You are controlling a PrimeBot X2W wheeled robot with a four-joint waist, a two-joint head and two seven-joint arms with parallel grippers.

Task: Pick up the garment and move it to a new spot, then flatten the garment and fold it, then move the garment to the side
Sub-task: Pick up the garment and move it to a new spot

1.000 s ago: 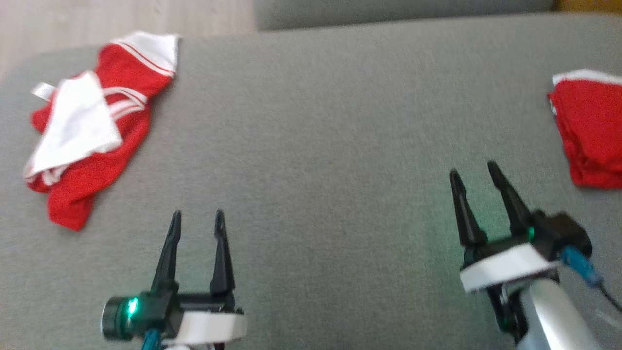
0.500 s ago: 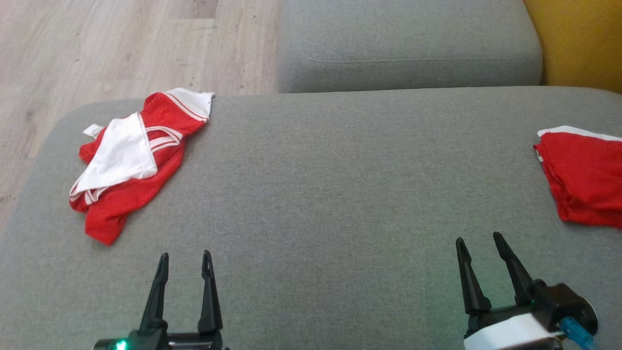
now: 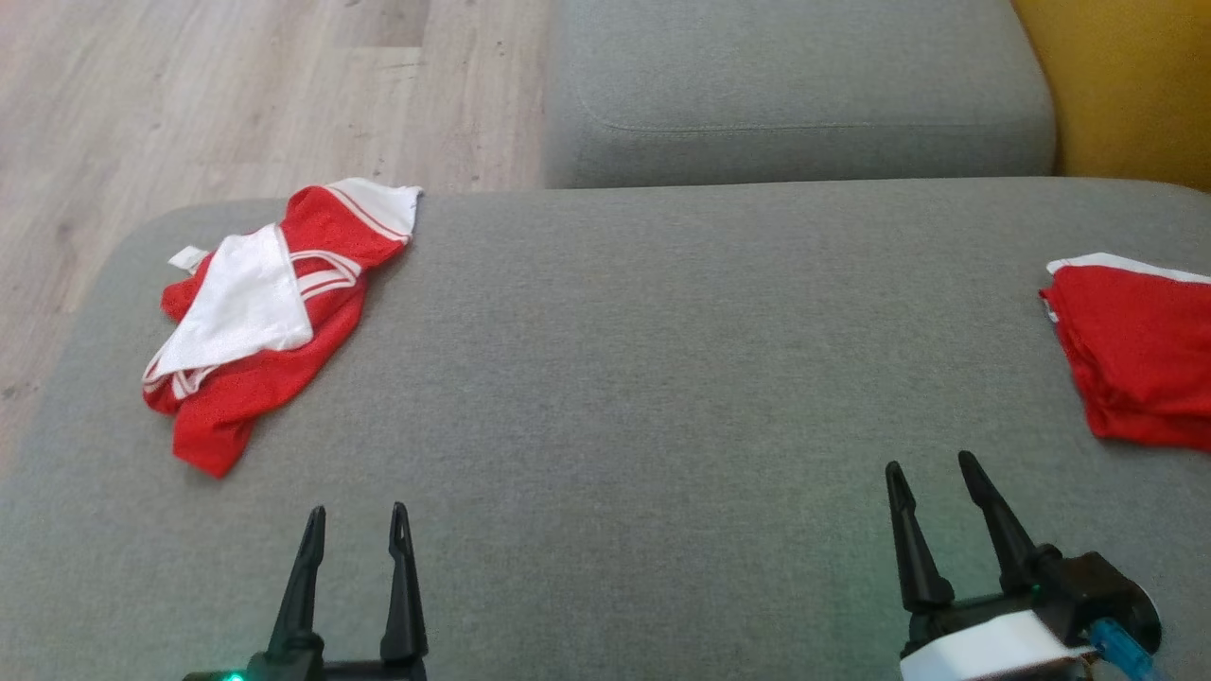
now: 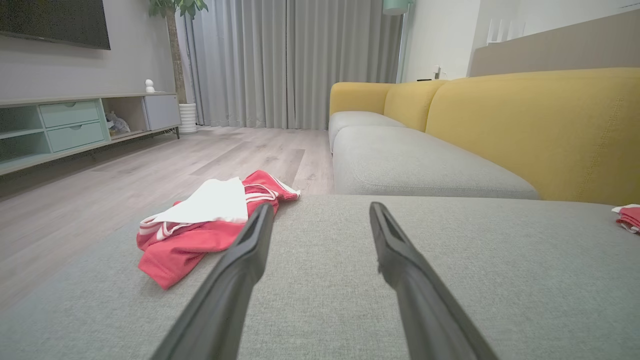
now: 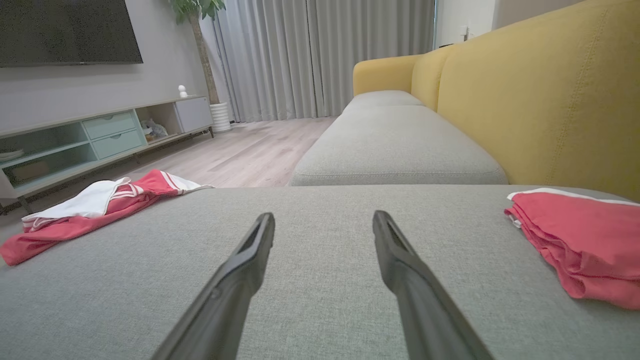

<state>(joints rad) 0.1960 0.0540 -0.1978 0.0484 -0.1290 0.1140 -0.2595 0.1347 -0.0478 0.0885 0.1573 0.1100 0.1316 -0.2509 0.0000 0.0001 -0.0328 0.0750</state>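
A crumpled red and white garment [image 3: 255, 317] lies on the far left of the grey cushion [image 3: 643, 378], also seen in the left wrist view as the garment [image 4: 205, 220] and in the right wrist view as the garment [image 5: 95, 207]. A folded red garment [image 3: 1140, 364] rests at the cushion's right edge, and the folded garment [image 5: 580, 240] lies right of my right fingers. My left gripper [image 3: 357, 513] hovers open at the lower left, well short of the crumpled garment. My right gripper [image 3: 932, 465] is open at the lower right, empty.
A second grey seat cushion [image 3: 795, 85] lies beyond the near one, with a yellow sofa back [image 3: 1126, 85] to the right. Wooden floor [image 3: 189, 95] runs along the left. A TV cabinet [image 4: 75, 125] stands across the room.
The head camera tilted up, so both grippers sit lower in the view. The right gripper has drawn back towards the near edge. Both garments lie unmoved.
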